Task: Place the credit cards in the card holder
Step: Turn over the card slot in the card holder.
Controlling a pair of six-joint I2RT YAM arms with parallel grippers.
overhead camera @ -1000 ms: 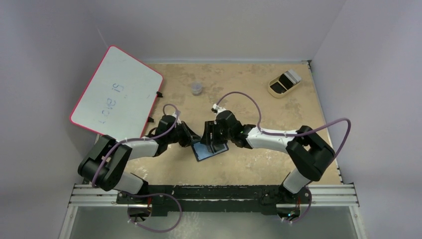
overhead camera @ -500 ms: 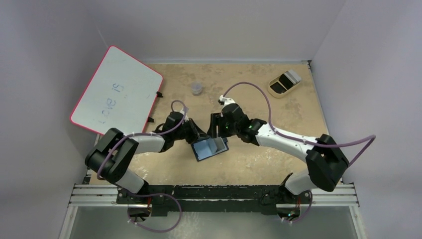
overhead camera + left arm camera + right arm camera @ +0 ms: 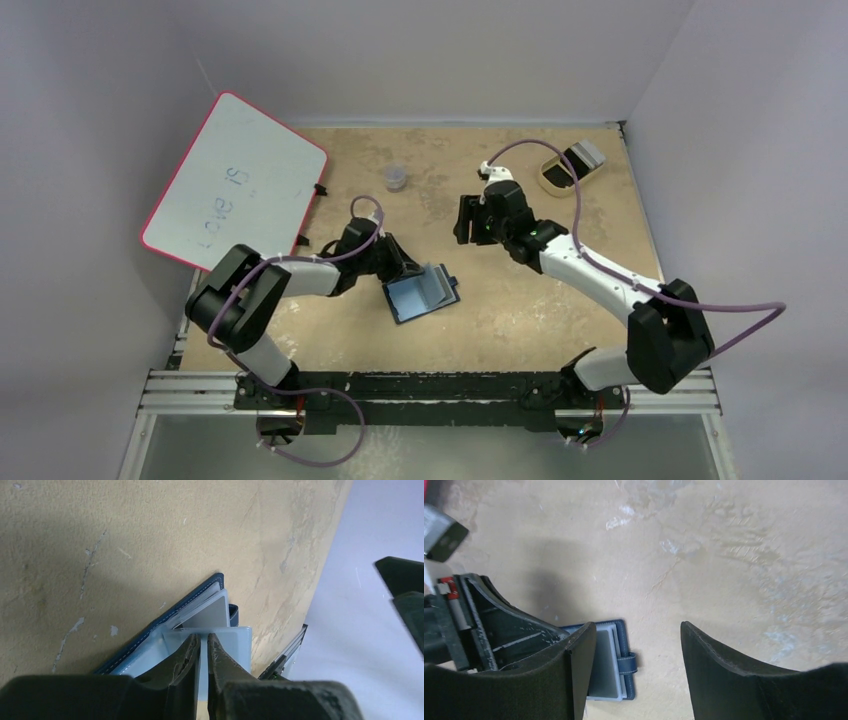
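Observation:
The navy card holder (image 3: 420,296) lies open on the table's middle, pale blue pockets up. My left gripper (image 3: 404,272) is at its back edge. In the left wrist view the left gripper (image 3: 204,636) is shut on a thin pale pocket leaf (image 3: 235,647) of the holder. A grey-white credit card (image 3: 212,612) sits in the pocket behind that leaf. My right gripper (image 3: 468,221) hangs open and empty, above and to the right of the holder. From the right wrist, the right gripper (image 3: 631,630) looks down on the card (image 3: 604,665) and the snap tab (image 3: 628,662).
A tan oval tray (image 3: 548,181) at the back right holds a dark card and a pale one. A pink-edged whiteboard (image 3: 235,180) leans at the back left. A small clear cup (image 3: 396,177) stands behind the holder. The metal rail (image 3: 430,392) runs along the near edge.
My right gripper has left the card holder and moved up and to the back right. The left gripper stays at the holder, whose pale pockets now show.

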